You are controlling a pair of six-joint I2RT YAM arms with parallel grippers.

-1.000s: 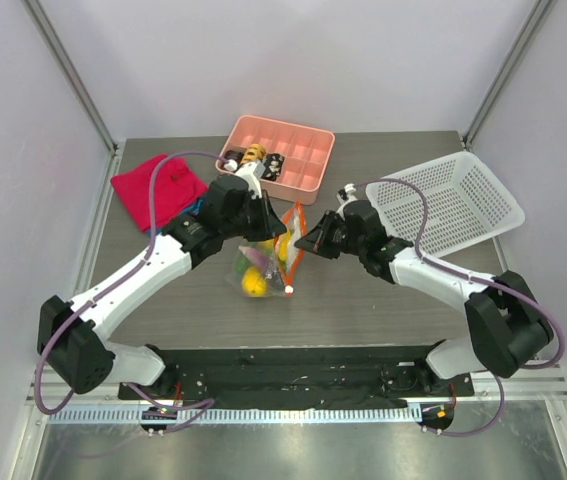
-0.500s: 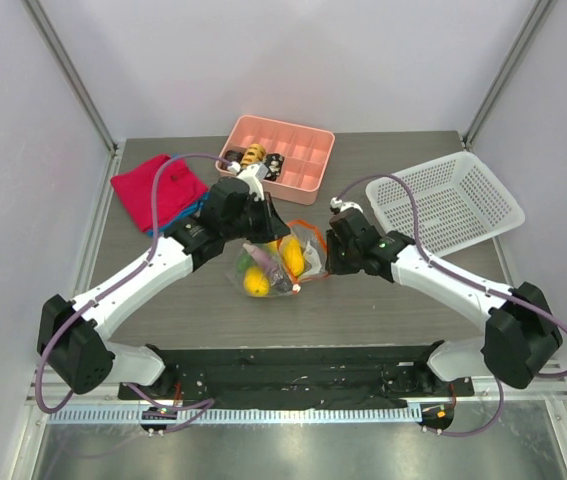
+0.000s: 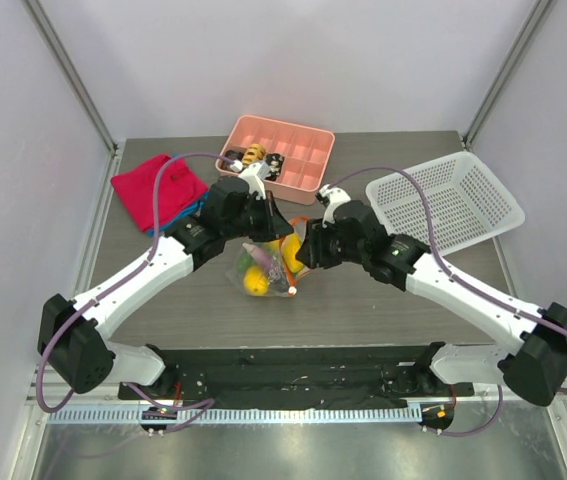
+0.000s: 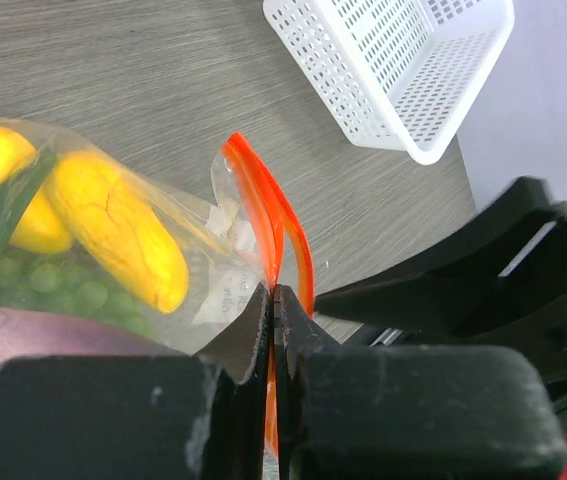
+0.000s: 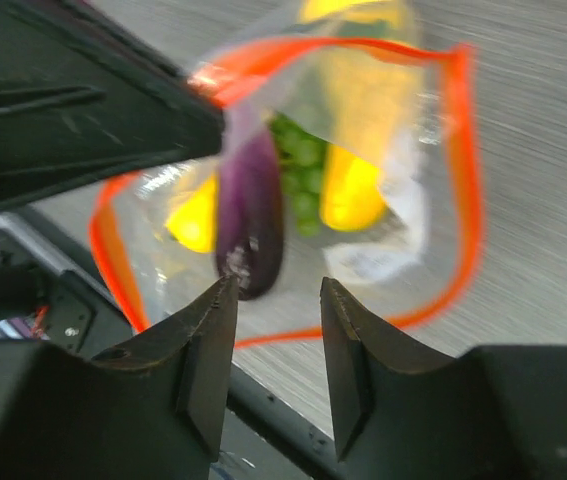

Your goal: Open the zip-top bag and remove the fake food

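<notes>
Left tool point(image 4: 273, 296) on crinkly orange-edged zip-top bag point(image 4: 198, 225)

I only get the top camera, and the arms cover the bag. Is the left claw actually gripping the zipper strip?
Observer: Yes. The left wrist camera shows the left claw shut on the orange zipper strip.
Operator: Is the mouth open?
Observer: Yes. On the right wrist camera the strip of the zip-top bag spreads into a wide loop.
Operator: What is closest to the right claw?
Observer: The purple eggplant, just beyond the open, empty right claw.
</notes>
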